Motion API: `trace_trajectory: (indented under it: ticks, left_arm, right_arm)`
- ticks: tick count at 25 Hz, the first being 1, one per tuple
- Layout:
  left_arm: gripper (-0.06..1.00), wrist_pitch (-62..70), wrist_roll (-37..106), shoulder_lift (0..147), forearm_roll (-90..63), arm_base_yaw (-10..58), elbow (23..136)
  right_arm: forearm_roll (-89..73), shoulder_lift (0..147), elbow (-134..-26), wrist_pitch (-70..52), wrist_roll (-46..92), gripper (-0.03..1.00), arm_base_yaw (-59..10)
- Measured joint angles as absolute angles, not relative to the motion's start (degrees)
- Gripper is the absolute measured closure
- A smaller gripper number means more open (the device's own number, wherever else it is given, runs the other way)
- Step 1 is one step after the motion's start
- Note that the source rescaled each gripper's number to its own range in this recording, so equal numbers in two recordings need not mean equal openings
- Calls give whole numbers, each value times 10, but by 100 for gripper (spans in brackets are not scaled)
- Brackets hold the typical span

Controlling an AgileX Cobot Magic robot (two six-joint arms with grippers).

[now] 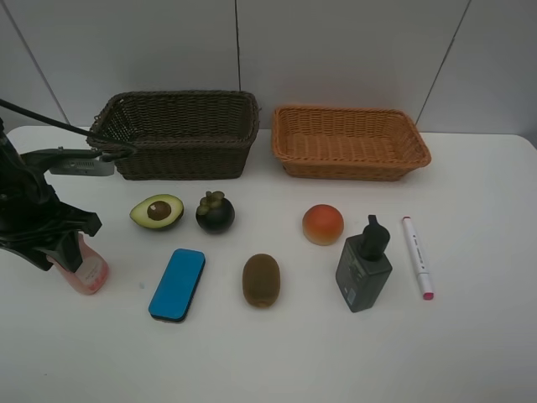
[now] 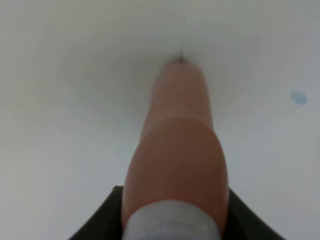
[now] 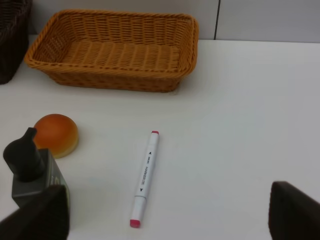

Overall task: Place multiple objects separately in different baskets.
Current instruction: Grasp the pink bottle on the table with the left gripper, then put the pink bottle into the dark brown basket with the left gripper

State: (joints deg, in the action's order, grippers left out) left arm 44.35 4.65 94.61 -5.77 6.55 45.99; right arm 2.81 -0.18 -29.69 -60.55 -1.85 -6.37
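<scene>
Left gripper (image 1: pixel 69 250) here: my jaws are clamped on the pink bottle (image 1: pixel 87 272), gripping up near its white-capped end. From my wrist camera the bottle (image 2: pixel 175 150) runs straight away from the jaws, with its far end down at the table (image 1: pixel 277 361). So the long axis is basically in line with my approach. I can't tell if it's clear of the surface yet, but it looks like it's resting there. All this is close to the table's left edge, about midway between front and back.

The thing that matters next is that the dark brown basket (image 1: pixel 185 155) sits directly toward the back edge from my jaws, on the left half. The orange-tan basket (image 1: pixel 352 111) is also along the back edge but past the middle, well apart from me. I'm the nearer arm to the dark one by a lot, so my guess is lift, carry backward, and drop over its near wall. That wall is tall, so I'd want good height first.

Right gripper (image 3: pixel 165 212) is spread wide with nothing in it, facing the white marker (image 3: pixel 144 177) from a distance, which points toward the back edge.

Everything else is waiting mid-table: avocado half (image 1: pixel 157 211), mangosteen (image 1: pixel 215 212), blue eraser (image 1: pixel 178 284), kiwi (image 1: pixel 261 280), peach (image 1: pixel 323 224), pump bottle (image 1: pixel 365 267).
</scene>
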Motion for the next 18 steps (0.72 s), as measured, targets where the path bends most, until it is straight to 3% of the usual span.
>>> trace_trajectory:
  ticks: [7,12,18]
  left_arm:
    - [94,497,43,946,-58,65,515]
    - [94,567,40,948,-58,65,675]
    - [94,546,39,1007,-58,65,887]
  right_arm:
    - [28,-2,-297,-605,-19,-3,-64]
    - [28,-2,-297,-605,-19,-3,-64]
    - [28,-2,-297,-605,-19,-3,-64]
